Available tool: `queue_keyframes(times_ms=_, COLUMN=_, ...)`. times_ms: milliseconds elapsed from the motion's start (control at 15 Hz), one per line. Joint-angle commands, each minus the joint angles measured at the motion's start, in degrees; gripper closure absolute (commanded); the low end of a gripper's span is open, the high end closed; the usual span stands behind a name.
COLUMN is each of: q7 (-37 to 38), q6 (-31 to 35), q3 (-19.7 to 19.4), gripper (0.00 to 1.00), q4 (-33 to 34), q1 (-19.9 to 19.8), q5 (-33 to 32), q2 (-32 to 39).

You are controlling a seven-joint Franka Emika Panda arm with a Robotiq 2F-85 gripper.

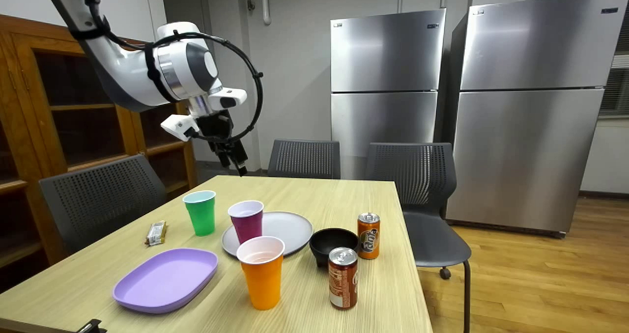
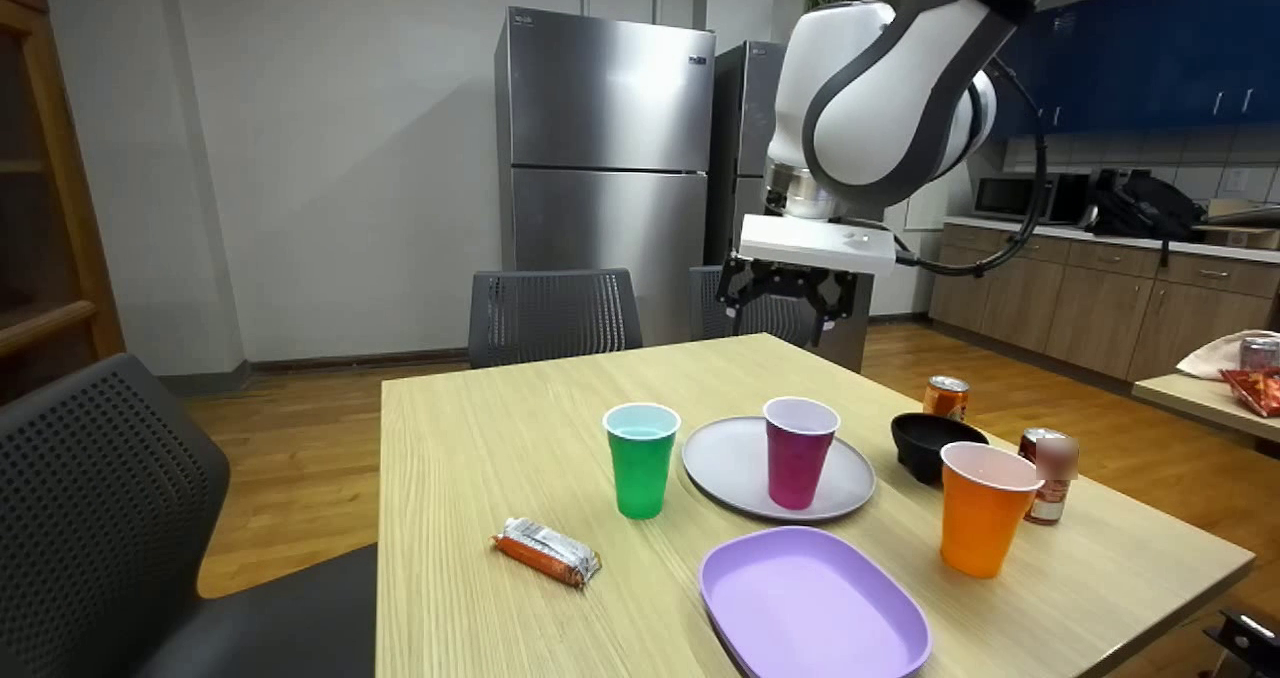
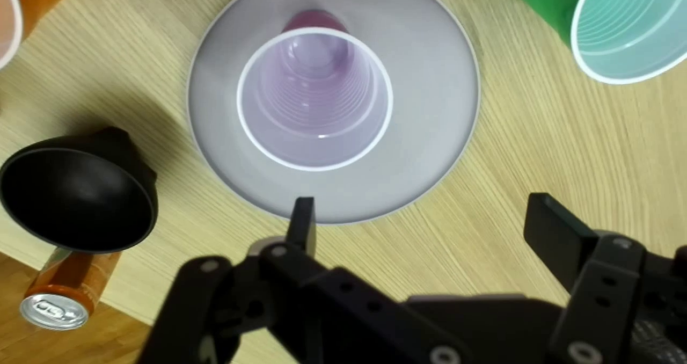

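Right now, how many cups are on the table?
3: the purple cup on the gray plate, the green cup beside that plate, the orange cup near the black bowl. All show in both exterior views.

In the wrist view, ahead of the fingers point(image 3: 558, 238) lies a plate point(image 3: 429, 111), a cup point(image 3: 316, 106) on it. Left of the fingers sits a bowl point(image 3: 80, 197), a can point(image 3: 75, 286) beside it. A second cup point(image 3: 628, 28) stands ahead right, a third cup point(image 3: 35, 1) ahead, far left.

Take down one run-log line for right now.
gripper: open, empty, above table | purple cup: upright on grey plate | green cup, orange cup, black bowl: on table
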Motion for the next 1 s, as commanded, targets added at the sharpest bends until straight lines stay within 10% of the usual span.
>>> queue_keyframes(times_ms=0, q7=-4.7, q6=1.2, q3=2.2, gripper=0.00, q4=3.7, q1=-0.6, q5=4.0, q2=3.9)
queue_keyframes(times_ms=933, q7=-29.1, q6=2.1, q3=7.0, gripper=0.00, q4=11.7, q1=-0.6, q5=19.1, q2=11.6)
